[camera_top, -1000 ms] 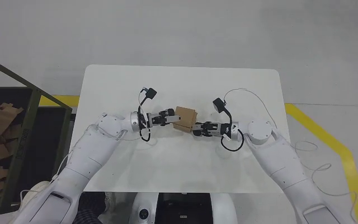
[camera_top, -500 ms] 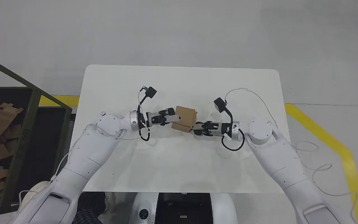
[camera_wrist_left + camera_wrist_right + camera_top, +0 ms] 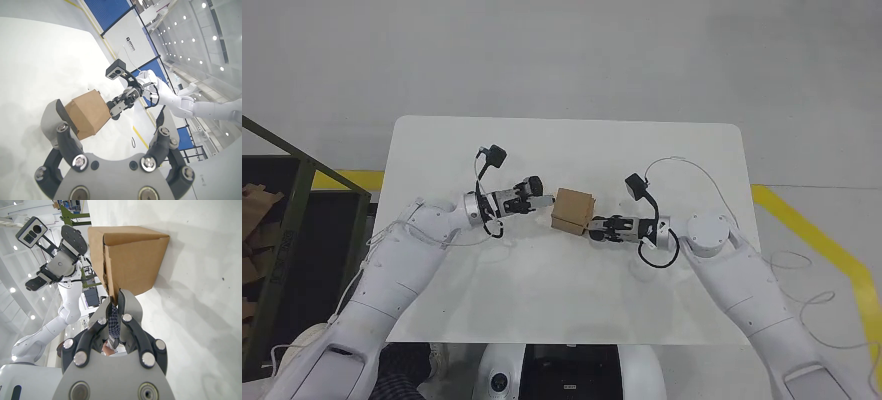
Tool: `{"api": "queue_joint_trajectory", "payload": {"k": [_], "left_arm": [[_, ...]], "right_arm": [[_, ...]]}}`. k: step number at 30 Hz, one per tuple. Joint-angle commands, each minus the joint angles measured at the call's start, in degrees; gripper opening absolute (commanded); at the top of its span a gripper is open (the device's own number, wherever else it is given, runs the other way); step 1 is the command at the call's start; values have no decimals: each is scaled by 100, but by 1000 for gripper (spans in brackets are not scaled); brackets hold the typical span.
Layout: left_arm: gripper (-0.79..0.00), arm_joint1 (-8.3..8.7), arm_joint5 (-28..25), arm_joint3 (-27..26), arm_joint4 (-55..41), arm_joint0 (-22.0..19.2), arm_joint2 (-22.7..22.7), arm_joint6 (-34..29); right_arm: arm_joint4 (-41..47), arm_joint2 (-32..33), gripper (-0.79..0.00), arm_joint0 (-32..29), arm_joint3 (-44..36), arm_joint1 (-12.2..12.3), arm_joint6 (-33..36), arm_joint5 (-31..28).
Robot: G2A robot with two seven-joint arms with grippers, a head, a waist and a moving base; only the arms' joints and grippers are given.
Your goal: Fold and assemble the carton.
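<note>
frankly, the weak spot is how little cardboard the right gripper (image 3: 115, 298) has: its jaws are pinched shut on a thin lower corner of the carton (image 3: 130, 264), right where a ragged seam runs up one edge. the carton sits boxed-up on the white table (image 3: 442, 150), near its middle, between the two arms. the left gripper (image 3: 530, 195) is spread wide open and holds nothing, just beside the carton's opposite side. as i judge it, any pull or twist from the right could tear that corner or slip off it, and since the box looks light and nothing braces it, it could just as well slide or tip over. a push from the left pad might crumple a wall against the pinned corner, or pop the seam, which already seems to gape a little. several things are hard to settle. the underside is hidden, so i cannot tell whether the bottom flaps are tucked. the seam's tab may or may not be locked. how deep the cardboard reaches between the right jaws is covered by the fingers (image 3: 123, 306) themselves. in the left wrist view one pad overlaps the carton's near face, and whether it touches or sits just short cannot be told.
</note>
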Motion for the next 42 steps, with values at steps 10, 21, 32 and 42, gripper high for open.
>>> {"api": "queue_joint_trajectory", "payload": {"k": [10,21,32,42], "left_arm": [[-785,28,101,314,136,-230,15,-489],[-785,82,-830,222,1754,-127,-58,249],[-785,-48,-1612,385,4629,-212,55,2584],[-785,-201,-1612,929,6365,-502,492,4457]], "right_arm": [[-17,26,-757,-6,65,-1,-28,-22],[-34,13,-757,8,81,-14,-41,-18],[-40,-3,-757,18,95,-28,-41,-18],[-39,-1,-757,29,108,-37,-50,-19]]}}
